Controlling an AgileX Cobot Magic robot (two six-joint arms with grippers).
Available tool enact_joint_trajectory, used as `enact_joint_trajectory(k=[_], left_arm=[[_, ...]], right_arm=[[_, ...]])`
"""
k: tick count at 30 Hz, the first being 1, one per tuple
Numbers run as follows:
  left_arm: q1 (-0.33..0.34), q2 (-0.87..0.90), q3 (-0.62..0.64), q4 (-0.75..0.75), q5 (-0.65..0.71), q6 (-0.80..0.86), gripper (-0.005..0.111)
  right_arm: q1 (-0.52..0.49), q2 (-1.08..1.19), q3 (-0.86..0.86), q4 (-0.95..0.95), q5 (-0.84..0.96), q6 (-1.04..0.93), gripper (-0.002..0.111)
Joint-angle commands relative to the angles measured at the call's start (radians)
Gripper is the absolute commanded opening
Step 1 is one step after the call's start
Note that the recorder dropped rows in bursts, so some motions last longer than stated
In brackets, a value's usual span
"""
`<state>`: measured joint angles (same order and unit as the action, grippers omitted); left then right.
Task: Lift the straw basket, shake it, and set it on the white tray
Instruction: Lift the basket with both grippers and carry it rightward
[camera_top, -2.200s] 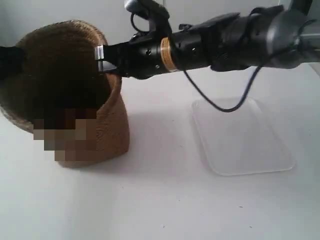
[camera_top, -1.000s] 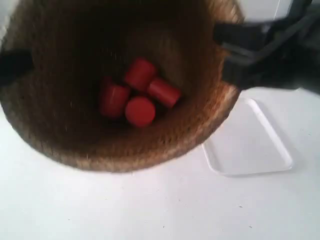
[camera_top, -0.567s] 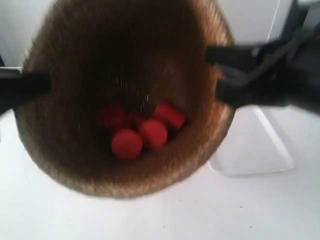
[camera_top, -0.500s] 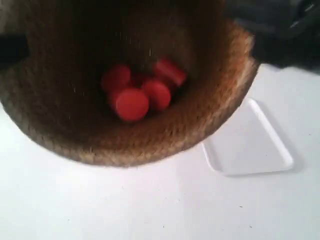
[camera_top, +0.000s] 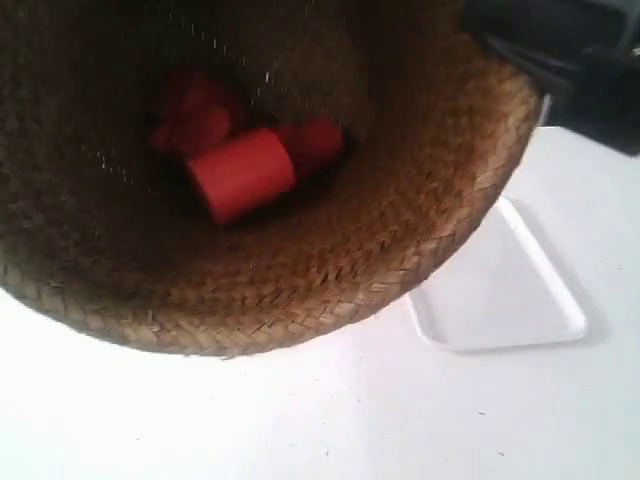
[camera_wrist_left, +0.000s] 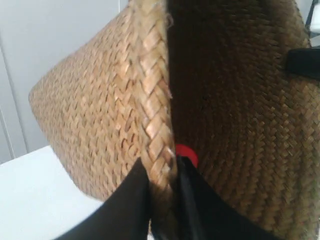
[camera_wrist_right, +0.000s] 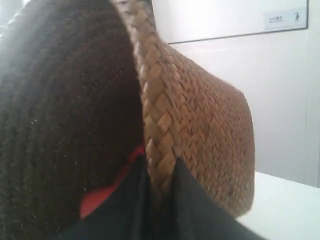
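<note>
The straw basket (camera_top: 400, 240) hangs in the air close to the exterior camera, mouth tipped toward it, and fills most of that view. Several red cylinders (camera_top: 240, 172) lie inside it. My left gripper (camera_wrist_left: 161, 172) is shut on the basket's braided rim (camera_wrist_left: 152, 105), one finger outside and one inside. My right gripper (camera_wrist_right: 161, 172) pinches the opposite rim (camera_wrist_right: 157, 110) the same way. In the exterior view only the dark arm (camera_top: 570, 70) at its right shows. The white tray (camera_top: 505, 295) lies flat on the table, partly hidden behind the basket.
White tabletop (camera_top: 330, 420) stretches below the raised basket and around the tray. A pale wall (camera_wrist_right: 225, 75) stands behind the table in the wrist views.
The basket rose off the table, tipped toward the exterior camera and jolted up and down. It now sits higher and nearer, and the red cylinders inside have tumbled about.
</note>
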<state>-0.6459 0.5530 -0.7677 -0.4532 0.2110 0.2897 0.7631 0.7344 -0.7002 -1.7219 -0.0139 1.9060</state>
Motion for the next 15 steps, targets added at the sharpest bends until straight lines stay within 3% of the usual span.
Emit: enact_joint_trajectory(k=[1, 4, 9, 12, 15], left_arm=[[-0.005, 0.039, 0.149, 0.069, -0.011, -0.086, 0.000], [-0.005, 0.063, 0.125, 0.076, -0.054, -0.103, 0.000], [-0.005, 0.046, -0.071, 0.106, 0.151, -0.093, 0.000], [-0.005, 0.043, 0.008, 0.168, 0.151, -0.170, 0.000], [-0.005, 0.068, 0.130, 0.251, 0.037, -0.280, 0.000]], right_arm=[[-0.002, 0.088, 0.185, -0.023, 0.132, 0.014, 0.000], [-0.002, 0.099, 0.152, -0.023, 0.093, 0.016, 0.000], [-0.002, -0.012, -0.010, -0.023, -0.061, 0.016, 0.000], [-0.002, -0.003, 0.092, -0.023, -0.013, 0.041, 0.000], [-0.002, 0.071, 0.193, -0.023, 0.114, 0.055, 0.000]])
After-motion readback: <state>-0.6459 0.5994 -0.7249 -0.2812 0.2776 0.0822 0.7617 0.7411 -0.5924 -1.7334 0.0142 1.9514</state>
